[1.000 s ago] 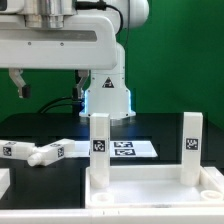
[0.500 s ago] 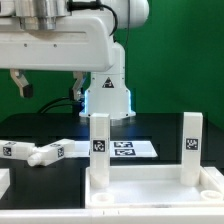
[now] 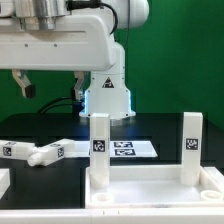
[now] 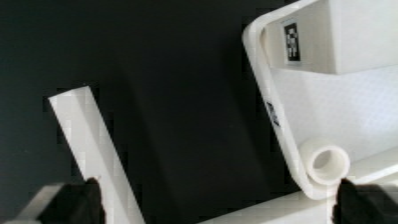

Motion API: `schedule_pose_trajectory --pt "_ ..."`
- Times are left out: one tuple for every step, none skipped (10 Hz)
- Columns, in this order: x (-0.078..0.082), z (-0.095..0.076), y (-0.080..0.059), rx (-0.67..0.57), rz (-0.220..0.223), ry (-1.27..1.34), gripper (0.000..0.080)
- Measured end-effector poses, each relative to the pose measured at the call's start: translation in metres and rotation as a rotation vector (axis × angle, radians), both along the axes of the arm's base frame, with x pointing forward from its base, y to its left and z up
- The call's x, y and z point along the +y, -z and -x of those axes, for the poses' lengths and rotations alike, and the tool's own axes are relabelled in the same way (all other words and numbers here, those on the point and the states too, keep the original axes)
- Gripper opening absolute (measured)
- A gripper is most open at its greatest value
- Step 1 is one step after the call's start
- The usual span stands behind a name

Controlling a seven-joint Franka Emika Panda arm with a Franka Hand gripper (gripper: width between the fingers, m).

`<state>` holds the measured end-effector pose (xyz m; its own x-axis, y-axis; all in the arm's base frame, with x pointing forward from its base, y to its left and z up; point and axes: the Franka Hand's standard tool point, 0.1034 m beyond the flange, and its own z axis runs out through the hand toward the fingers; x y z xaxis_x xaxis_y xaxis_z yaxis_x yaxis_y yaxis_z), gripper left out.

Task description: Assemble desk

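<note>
With the gripper (image 3: 48, 92) hanging wide open and empty above the bench (image 3: 55, 185), I would centre it squarely across the middle of a loose leg (image 3: 57, 150) lying to the exterior view's left of the tabletop (image 3: 150, 190), which carries two upright legs (image 3: 99, 140).

Bright, even light washes out the white desk (image 3: 150, 188); the wrist view is slightly blurred.

The desk's tabletop panel (image 3: 150, 190) and legs (image 3: 99, 130) were seen as smooth white plastic with a faint sheen, and their tags were printed in matt black and white. The table (image 3: 60, 185) was shown matt black. The robot arm (image 3: 60, 45) was cased in glossy white.
</note>
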<state>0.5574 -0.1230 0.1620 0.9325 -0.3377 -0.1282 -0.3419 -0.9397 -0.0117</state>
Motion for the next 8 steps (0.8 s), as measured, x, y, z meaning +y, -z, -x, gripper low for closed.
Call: schedule_pose_trajectory --pt "0.0 0.0 0.0 0.0 0.0 0.0 0.0649" --pt "-0.001 0.001 0.002 -0.002 -0.003 -0.004 0.0649" --pt "-0.012 0.015 0.023 -0.016 -0.038 -0.008 0.0649" --pt "-0.029 0.043 0.045 0.022 -0.069 -0.013 0.0649" --pt "-0.038 0.057 0.055 0.034 -0.081 -0.023 0.0649" --pt "-0.042 0.07 0.065 0.023 -0.065 -0.026 0.0649" --pt "-0.035 0.074 0.064 0.023 -0.06 -0.002 0.0649" --pt "-0.034 0.072 0.063 0.021 -0.063 -0.012 0.0649"
